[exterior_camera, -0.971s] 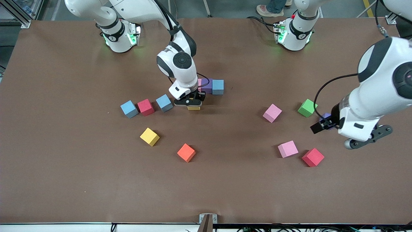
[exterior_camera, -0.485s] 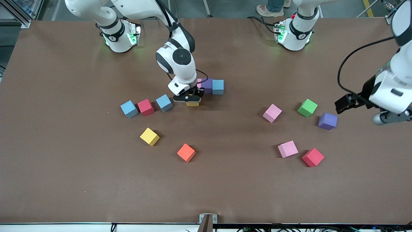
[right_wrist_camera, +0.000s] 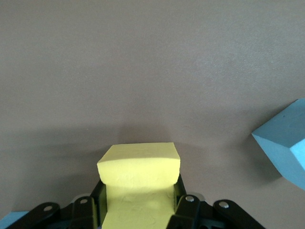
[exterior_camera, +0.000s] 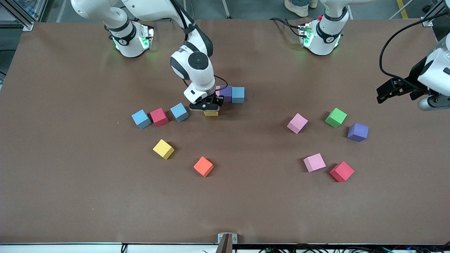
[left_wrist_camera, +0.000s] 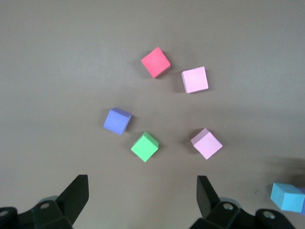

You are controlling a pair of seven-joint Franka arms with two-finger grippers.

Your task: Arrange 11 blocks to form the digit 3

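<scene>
table (exterior_camera: 70,196): brown matte cover, w/ faint creases
floor (exterior_camera: 253,8): grey, yellow line (exterior_camera: 401,7) at one corner
frame (exterior_camera: 19,14): alu. profile, table corner

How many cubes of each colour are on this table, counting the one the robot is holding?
Pink: 3, one mostly hidden by the right arm
Blue: 3
Purple: 2
Yellow: 2, one held in the right gripper
Red: 2
Green: 1
Orange: 1
Total: 14 cubes
</scene>
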